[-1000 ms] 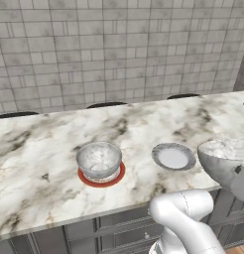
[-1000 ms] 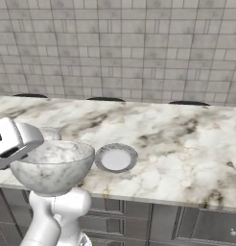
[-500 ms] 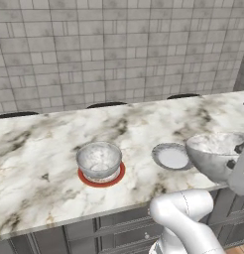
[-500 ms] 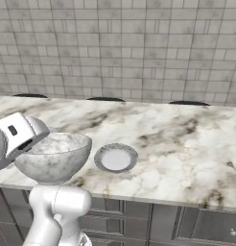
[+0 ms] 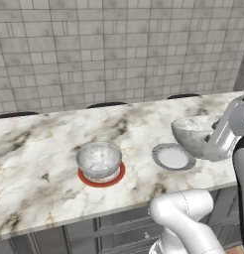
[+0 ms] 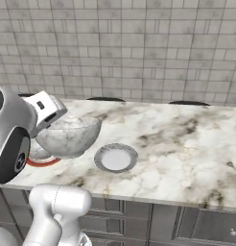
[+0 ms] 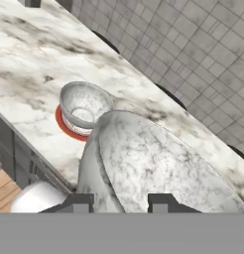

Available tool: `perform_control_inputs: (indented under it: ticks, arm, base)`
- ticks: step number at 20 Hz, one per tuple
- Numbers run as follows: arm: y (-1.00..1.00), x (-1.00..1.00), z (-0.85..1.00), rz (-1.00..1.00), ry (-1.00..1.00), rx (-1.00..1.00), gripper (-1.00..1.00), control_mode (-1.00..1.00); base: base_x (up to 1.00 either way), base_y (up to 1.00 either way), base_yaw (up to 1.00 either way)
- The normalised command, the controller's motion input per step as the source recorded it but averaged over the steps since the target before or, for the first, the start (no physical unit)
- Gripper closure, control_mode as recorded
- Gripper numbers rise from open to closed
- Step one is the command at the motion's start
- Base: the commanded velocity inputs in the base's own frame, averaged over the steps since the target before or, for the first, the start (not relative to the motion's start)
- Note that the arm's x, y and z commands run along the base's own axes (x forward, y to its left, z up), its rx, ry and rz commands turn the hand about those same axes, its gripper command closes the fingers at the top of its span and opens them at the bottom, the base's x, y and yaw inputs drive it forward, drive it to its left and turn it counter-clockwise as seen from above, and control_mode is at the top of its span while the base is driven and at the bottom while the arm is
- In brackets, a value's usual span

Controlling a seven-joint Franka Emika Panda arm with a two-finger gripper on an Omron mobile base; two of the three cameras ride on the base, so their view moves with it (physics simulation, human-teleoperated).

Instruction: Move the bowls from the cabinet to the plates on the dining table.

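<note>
I am watching the gripper (image 7: 118, 202) in the hand view, where its two dark tips are standing narrowly apart with the rim of the carried bowl (image 7: 158, 168) pinched between them; so it is closed on that rim wall, one finger inside and one outside; the bowl is hanging in the air above the dining table (image 5: 39, 149), near its front edge and toward its right end in the left base view, just right of the pale plate (image 5: 173, 157) and not yet over it; in the right base view the same bowl (image 6: 69, 136) is hovering left of that plate (image 6: 115, 158), tilted a little.

I am judging this stone bowl to be heavy, rigid and smooth, so a pinch on one side of the rim is leaving the weight hanging off the fingers and wanting to swing or slip; it is also brittle enough to chip on the marble or on the plate, so a slow, level set-down seems wise; the rim is the only place thin enough for these jaws.

Further out, the other bowl (image 5: 98, 160) is already sitting upright on the red-orange plate (image 5: 100, 176), toward the middle of the front edge; the pale plate is lying bare between the two bowls; the grey tiled wall (image 5: 119, 44) is rising behind the far edge.
</note>
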Motion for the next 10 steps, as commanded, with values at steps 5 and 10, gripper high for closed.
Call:
perform_control_inputs:
  ticks: [5, 10]
  arm:
    - [0.00, 0.95, -0.13, -0.02, -0.08, 0.00, 1.00, -1.00]
    - [-0.08, 0.83, -0.51, -0.03, -0.03, 0.00, 1.00, -1.00]
  base:
    - [0.00, 0.00, 0.00]
    - [0.00, 0.00, 0.00]
